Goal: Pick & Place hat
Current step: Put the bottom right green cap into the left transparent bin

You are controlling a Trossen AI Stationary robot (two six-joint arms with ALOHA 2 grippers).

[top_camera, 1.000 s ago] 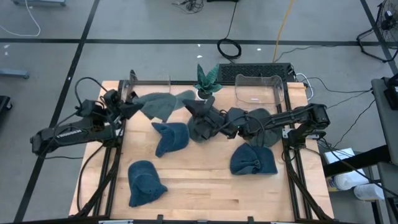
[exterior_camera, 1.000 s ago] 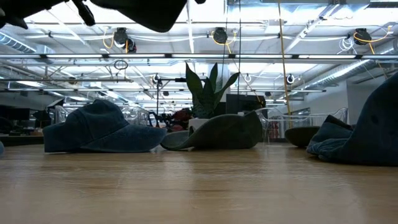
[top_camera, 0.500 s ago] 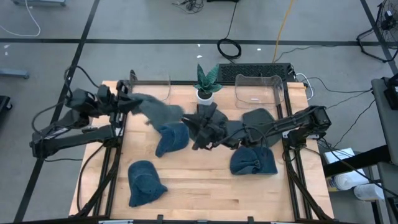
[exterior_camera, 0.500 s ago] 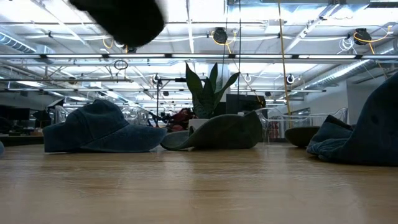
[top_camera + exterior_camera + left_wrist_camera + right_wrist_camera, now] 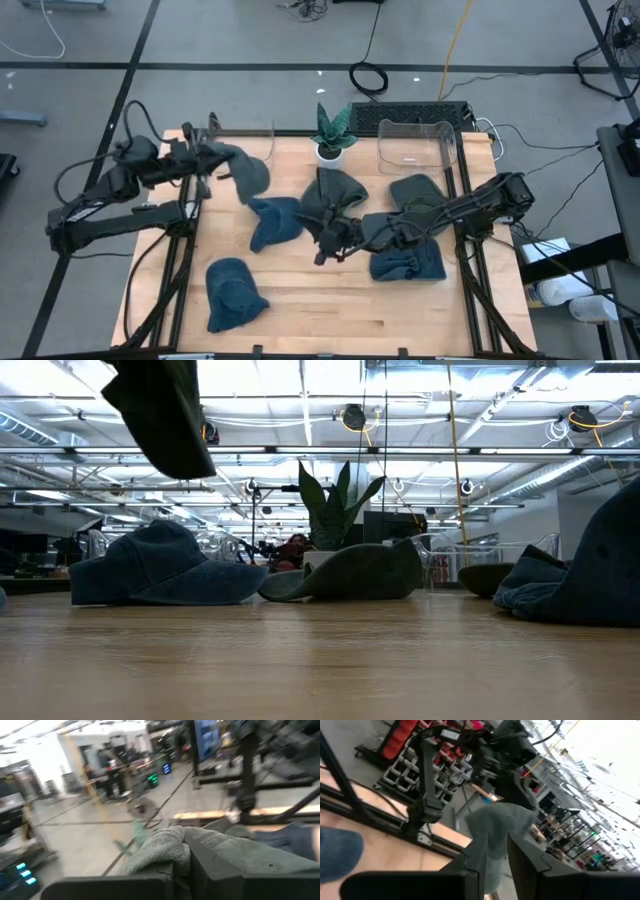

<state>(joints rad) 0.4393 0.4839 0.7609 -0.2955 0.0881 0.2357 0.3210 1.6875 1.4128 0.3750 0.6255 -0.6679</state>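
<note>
A clear bin (image 5: pixel 417 146) stood at the bench's (image 5: pixel 330 310) far edge. The left pincer (image 5: pixel 212 160) gripped a grey hat (image 5: pixel 248 172) aloft; the right pincer (image 5: pixel 325 243) hovered above a dark hat (image 5: pixel 333 194).

— What is set along the far edge of the pale wooden table (image 5: pixel 330 300)?

— A small potted plant with long green leaves in a white pot (image 5: pixel 331 133) is placed at the middle of that edge, and a clear plastic bin (image 5: pixel 418 143) is placed just beside it. From table height, the leaves (image 5: pixel 334 505) are seen standing upright.

— What is seen beyond the table?

— A grey floor crossed by dark lines (image 5: pixel 250 40) is laid around it, and a coiled black cable (image 5: pixel 368 77) is left on it, near a yellow cord (image 5: pixel 455 45). White ceiling beams hung with round lamps (image 5: pixel 352 417) are seen in the room behind.
</note>
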